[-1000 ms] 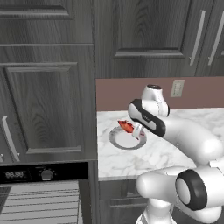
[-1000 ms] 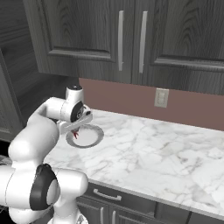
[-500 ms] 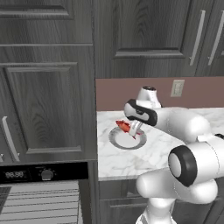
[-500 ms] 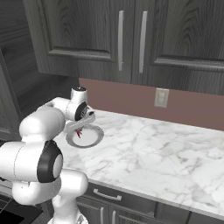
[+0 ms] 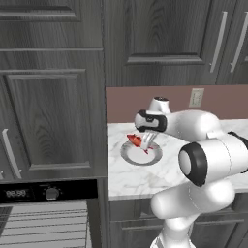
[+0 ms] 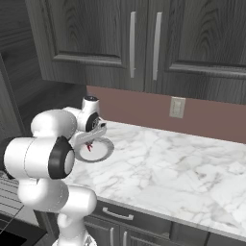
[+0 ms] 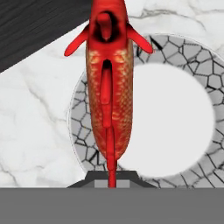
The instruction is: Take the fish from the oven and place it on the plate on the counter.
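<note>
The red-orange fish hangs by its tail just above the left part of the round grey plate, and my gripper is shut on it. In the hand view the fish points away from the gripper, over the plate's cracked-pattern rim. From the right base view the gripper sits over the plate, with a bit of the fish showing below it. The plate rests on the white marble counter. The black oven is at the lower left, its wire racks visible.
Dark wood-grain cabinets stand left of the counter and hang above it. A brown backsplash with a wall socket runs behind. The counter stretches wide to the right of the plate.
The arm has reached further out from the base, and the gripper has carried the fish slightly left over the plate. The grip has stayed shut.
</note>
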